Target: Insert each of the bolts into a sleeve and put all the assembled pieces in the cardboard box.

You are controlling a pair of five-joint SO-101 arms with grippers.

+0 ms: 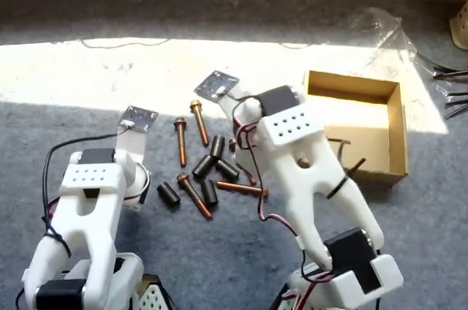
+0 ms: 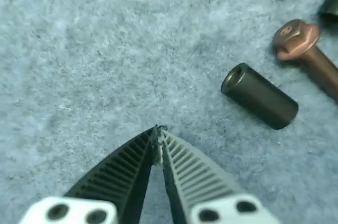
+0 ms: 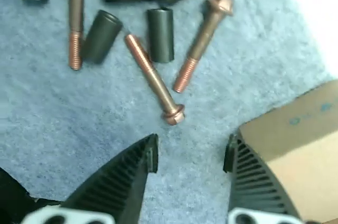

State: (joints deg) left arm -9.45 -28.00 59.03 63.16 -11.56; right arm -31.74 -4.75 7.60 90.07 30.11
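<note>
Right claw (image 3: 190,152) hangs spread wide just short of the nearest copper bolt (image 3: 153,78), lined up for a pick, I'd say. Left claw (image 2: 158,134) is pressed together, holding nothing, low beside a black sleeve (image 2: 260,96). Parts lie loose on the grey carpet (image 1: 409,237), none joined. The cardboard box (image 1: 387,91) sits beside the right arm, handy for drop-offs.

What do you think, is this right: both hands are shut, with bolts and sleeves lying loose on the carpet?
Not quite. Only the left hand is shut; the right hand is open, with a clear gap between its fingers in the right wrist view. The bolts and sleeves do lie loose on the carpet.
</note>
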